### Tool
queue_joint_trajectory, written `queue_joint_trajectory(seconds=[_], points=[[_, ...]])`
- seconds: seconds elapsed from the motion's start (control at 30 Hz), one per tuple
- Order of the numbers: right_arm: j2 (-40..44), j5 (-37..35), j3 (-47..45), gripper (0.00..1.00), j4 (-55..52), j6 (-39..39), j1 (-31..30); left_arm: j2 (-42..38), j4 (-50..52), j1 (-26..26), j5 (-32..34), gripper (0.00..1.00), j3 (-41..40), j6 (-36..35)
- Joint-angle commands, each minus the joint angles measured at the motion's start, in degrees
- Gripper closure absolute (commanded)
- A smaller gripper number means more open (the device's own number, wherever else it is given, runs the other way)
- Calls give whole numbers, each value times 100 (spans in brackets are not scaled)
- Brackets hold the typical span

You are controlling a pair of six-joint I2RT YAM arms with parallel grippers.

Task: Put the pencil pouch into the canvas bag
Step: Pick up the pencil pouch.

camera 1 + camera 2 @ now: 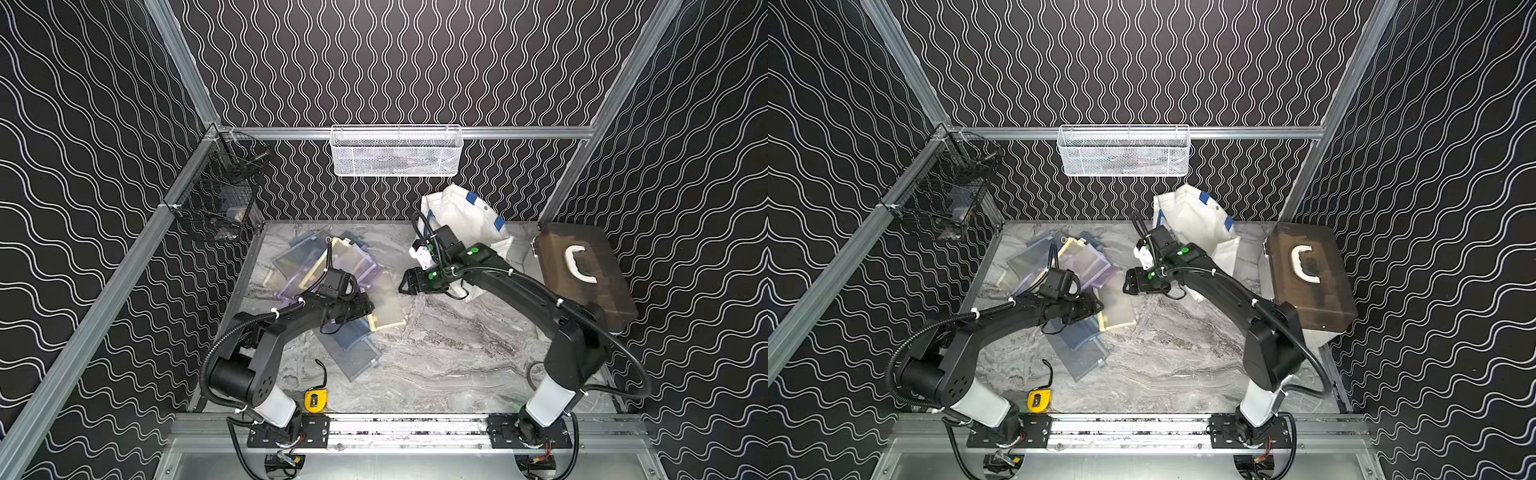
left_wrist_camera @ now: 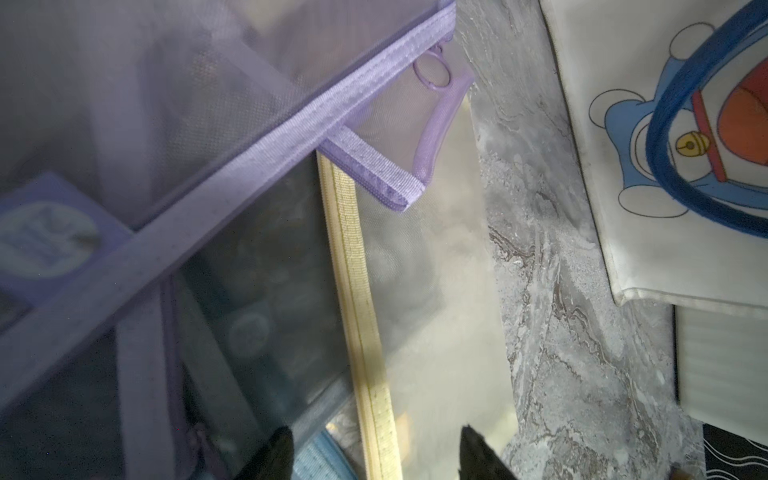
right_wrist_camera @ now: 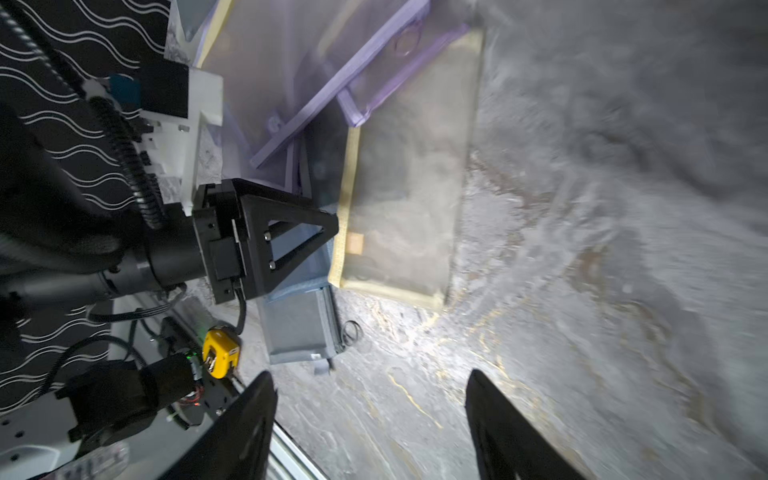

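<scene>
While the left arm hangs over the heap of pouches, both top views hide much of it. The left gripper [image 1: 365, 307] is only a dark lump there, so its jaws are hard to read. Its tip sits at the zip edge of the yellow pencil pouch [image 1: 388, 305], which lies flat on the table [image 1: 457, 365] (a corner of a purple pouch [image 1: 332, 262] lies on it). The canvas bag [image 1: 461, 212] stands at the back, well apart from that pouch, and the right arm covers its lower part. The right gripper [image 1: 405, 284] hangs between bag and heap.

From the left wrist, only two black fingertips [image 2: 270, 453] peek in, cut off by the edge. They stand apart with the yellow zip band between them. I cannot tell if they touch it. The bag's cat picture is cut off too.

From the right wrist, things look blurry. The right gripper's jaws are spread wide over bare table. The left gripper's tip meets the yellow zip edge, above a blue pouch [image 3: 297, 328].
</scene>
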State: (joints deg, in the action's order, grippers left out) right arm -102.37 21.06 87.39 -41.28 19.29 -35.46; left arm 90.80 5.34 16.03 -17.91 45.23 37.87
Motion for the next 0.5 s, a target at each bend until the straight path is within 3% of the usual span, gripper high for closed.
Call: queue_joint_trajectory(seconds=[0.0,0.47], points=[[-436,658,-63,28,612,302,26,43,-437,-4,-183,36,-227,283],[-1866,1484,-798,31,1881,763,488,467,-1588,73,-516,55,-787,991]])
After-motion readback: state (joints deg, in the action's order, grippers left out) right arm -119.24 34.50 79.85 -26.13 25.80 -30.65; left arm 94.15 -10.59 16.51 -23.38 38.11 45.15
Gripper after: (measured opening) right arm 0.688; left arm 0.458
